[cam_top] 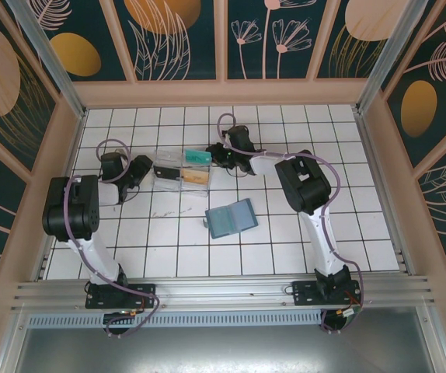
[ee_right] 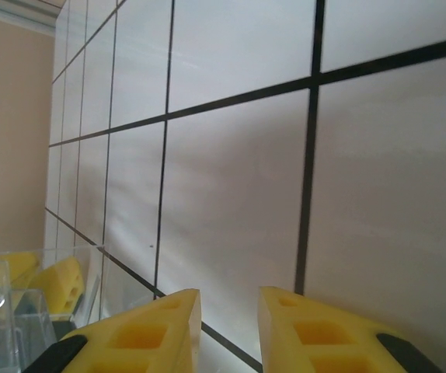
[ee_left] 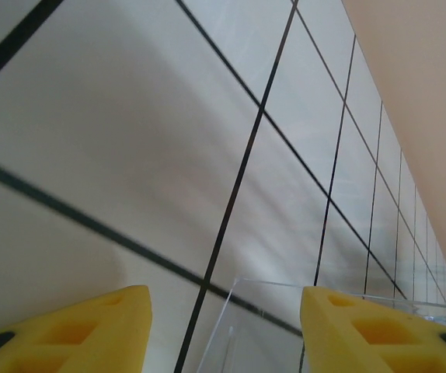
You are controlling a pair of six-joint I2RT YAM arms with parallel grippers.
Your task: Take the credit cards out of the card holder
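Left fingers [ee_left: 67,334] gape, right fingers [ee_right: 145,336] stand narrowly apart, both empty; credit cards [cam_top: 194,178] lie at the clear box [cam_top: 168,155], card holder [cam_top: 231,219] seemingly emptied

White tiled desk [cam_top: 285,233], black grid lines. Lying on it: slate-blue card holder [cam_top: 232,218], open flat; clear plastic box [cam_top: 175,185] beyond it.

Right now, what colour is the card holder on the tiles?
The card holder is slate blue, clearest in the top external view.
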